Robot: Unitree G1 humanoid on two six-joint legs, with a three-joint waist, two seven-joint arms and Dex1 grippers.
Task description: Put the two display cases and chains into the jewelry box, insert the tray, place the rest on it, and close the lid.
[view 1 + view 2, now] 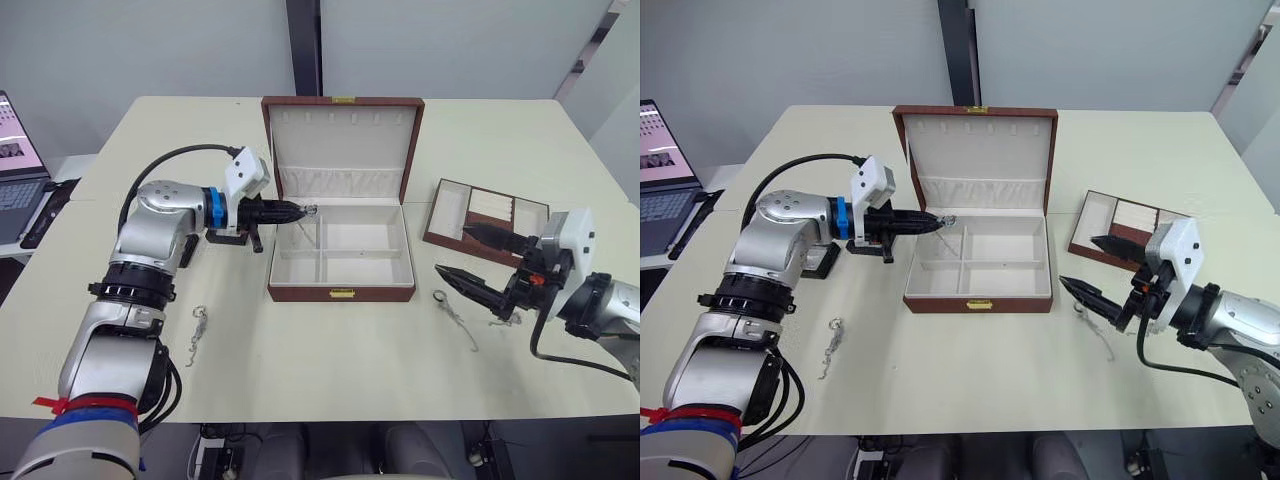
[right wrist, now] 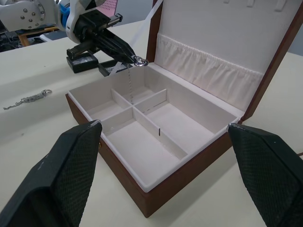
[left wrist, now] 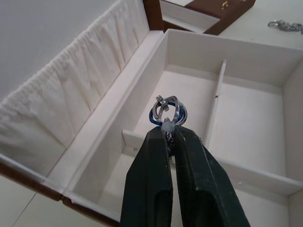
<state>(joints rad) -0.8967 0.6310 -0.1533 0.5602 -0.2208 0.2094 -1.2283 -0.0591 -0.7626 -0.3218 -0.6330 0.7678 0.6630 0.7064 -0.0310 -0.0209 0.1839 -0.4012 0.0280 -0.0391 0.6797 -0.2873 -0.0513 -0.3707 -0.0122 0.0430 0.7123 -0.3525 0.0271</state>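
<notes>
The brown jewelry box [image 1: 340, 292] stands open at the table's middle, lid upright, its white compartments empty. My left gripper [image 1: 300, 210] is shut on the ring end of a silver chain [image 3: 168, 111], which dangles over the box's back-left compartment [image 2: 129, 80]. A second chain [image 1: 198, 328] lies on the table left of the box, a third chain [image 1: 455, 312] right of it. My right gripper [image 1: 454, 250] hovers open near the third chain, holding nothing. The brown tray [image 1: 487, 220] lies at the right. A black display case [image 2: 83, 61] sits under my left arm.
A laptop [image 1: 15, 165] rests on a side surface at the far left. White dividers [image 1: 320, 250] split the box into several compartments. Bare tabletop stretches in front of the box.
</notes>
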